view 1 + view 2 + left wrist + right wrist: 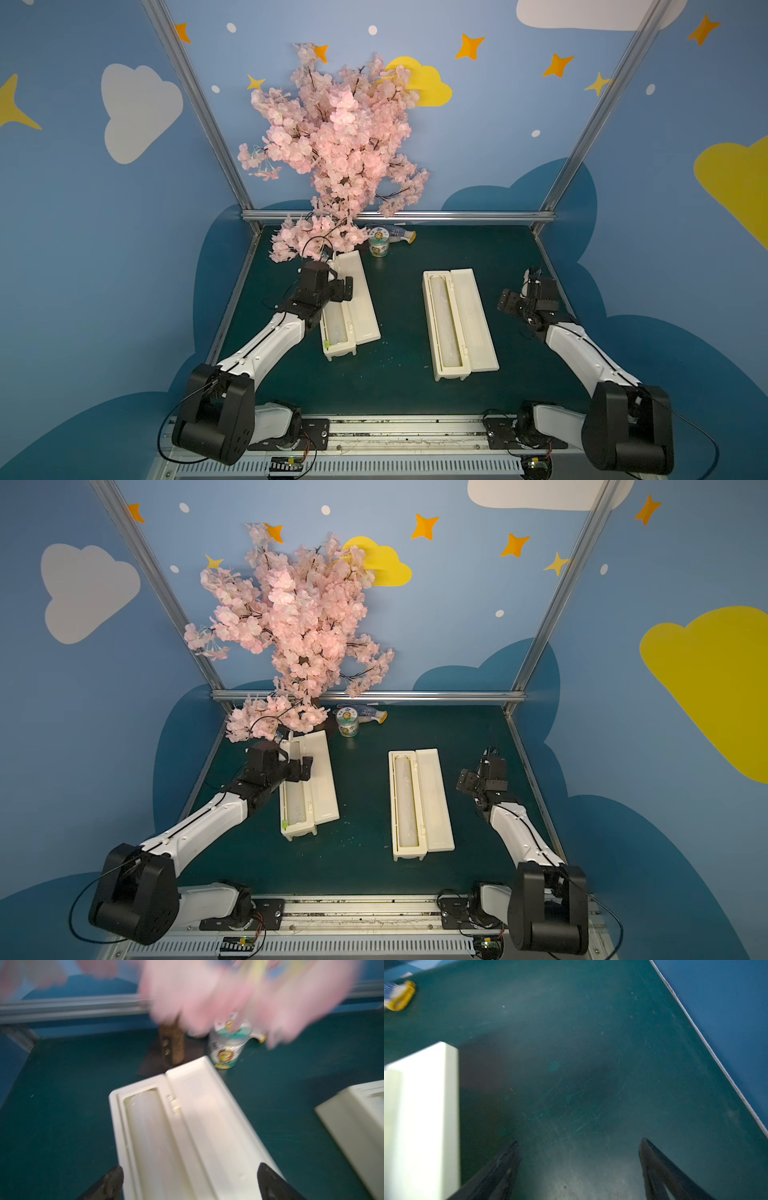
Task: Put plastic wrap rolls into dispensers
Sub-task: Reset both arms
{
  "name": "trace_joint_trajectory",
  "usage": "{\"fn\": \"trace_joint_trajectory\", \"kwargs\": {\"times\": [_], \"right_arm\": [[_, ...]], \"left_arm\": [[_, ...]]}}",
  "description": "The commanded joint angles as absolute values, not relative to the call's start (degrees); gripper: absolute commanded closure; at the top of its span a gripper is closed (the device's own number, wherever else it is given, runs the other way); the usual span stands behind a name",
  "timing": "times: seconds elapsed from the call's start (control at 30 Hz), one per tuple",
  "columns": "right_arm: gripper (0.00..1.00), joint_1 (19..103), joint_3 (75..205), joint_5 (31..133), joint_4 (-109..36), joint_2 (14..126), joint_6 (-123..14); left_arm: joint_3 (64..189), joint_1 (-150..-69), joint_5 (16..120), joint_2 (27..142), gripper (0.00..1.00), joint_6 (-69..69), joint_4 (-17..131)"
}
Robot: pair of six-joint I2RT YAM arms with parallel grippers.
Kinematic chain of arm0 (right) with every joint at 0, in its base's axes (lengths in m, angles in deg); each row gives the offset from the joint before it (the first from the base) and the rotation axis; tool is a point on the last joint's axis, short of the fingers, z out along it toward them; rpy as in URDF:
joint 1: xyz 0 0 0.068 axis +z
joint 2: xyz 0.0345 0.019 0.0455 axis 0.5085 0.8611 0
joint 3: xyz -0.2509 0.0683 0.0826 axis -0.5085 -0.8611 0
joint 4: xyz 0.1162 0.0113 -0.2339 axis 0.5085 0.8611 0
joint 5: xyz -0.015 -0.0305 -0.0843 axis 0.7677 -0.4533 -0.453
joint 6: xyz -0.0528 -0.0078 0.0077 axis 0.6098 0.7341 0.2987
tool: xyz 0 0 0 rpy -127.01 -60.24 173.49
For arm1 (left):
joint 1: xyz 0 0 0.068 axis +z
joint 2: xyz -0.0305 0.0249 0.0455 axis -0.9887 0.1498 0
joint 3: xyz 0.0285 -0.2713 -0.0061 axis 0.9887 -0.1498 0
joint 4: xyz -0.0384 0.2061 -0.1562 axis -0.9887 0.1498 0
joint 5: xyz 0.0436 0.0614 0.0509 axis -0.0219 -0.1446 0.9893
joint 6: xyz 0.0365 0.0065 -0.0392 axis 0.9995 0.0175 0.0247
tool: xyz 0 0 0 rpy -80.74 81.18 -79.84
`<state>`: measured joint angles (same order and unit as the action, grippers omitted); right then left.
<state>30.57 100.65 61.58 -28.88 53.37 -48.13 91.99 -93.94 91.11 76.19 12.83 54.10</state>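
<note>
Status: both rolls are seated. The left roll (337, 332) lies in the tray of the left dispenser (362, 299); the right roll (444, 324) lies in the right dispenser (474, 322). Both lids lie flat open — closing them, if required, appears to be all that is left.

Left gripper (190, 1183): fingers spread wide, astride its dispenser, holding nothing. Right gripper (579, 1167): fingers wide, empty, over bare surface beside the right dispenser.

The surface (395, 382) is dark green, scuffed, with small white specks. At its far edge stand a pink blossom tree (332, 137), a jar (378, 246) and a lying bottle (401, 236). Walls are blue, painted with clouds and stars — aluminium rails frame the cell.
</note>
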Motion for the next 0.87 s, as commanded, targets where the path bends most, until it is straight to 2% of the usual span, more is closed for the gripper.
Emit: {"fn": "trace_joint_trajectory", "kwargs": {"times": [0.0, 0.07, 0.13, 0.23, 0.27, 0.33, 0.37, 0.4, 0.47, 0.57, 0.83], "right_arm": [[0.11, 30.3, 100.2, 61.9, -37.5, 56.8, -42.6], [0.11, 30.2, 98.6, 62.3, -43.1, 59.5, -42.2], [0.11, 30.2, 97.1, 63.4, -49.7, 61.1, -42.6], [0.11, 30.2, 96.4, 67.3, -54.9, 62.2, -39.8], [0.11, 30.1, 95.5, 69.8, -57.9, 63.0, -38.8], [0.11, 30.9, 92.2, 73.2, -65.0, 65.2, -35.8], [0.11, 31.5, 90.6, 73.9, -69.7, 66.6, -34.5], [0.11, 31.8, 89.5, 73.6, -72.6, 66.9, -34.4], [0.11, 31.7, 90.7, 73.5, -69.4, 66.2, -35.7], [0.11, 31.7, 91.1, 73.4, -68.0, 66.2, -35.2], [0.11, 31.7, 91.2, 73.5, -68.2, 66.3, -35.3]], "left_arm": [[85.1, -88.4, 93.6, 78.8, 0.0, 16.2, 36.6], [86.6, -86.6, 92.6, 83.8, 0.0, 16.8, 37.8], [85.3, -86.4, 92.5, 87.5, 0.0, 19.1, 30.6], [83.7, -83.2, 90.0, 89.1, 0.0, 16.7, 26.1], [82.0, -81.3, 86.4, 88.0, 0.0, 15.5, 24.7], [75.4, -77.7, 78.1, 88.5, 0.0, 14.0, 12.8], [72.7, -76.9, 76.7, 91.0, 0.0, 13.3, 3.8], [72.6, -76.9, 77.8, 92.2, 0.0, 13.3, 2.2], [76.3, -77.9, 78.5, 88.8, 0.0, 14.9, 15.0], [75.2, -79.8, 81.2, 90.7, 0.0, 16.3, 9.4], [77.4, -79.9, 81.3, 89.9, 0.0, 16.1, 15.4]]}}
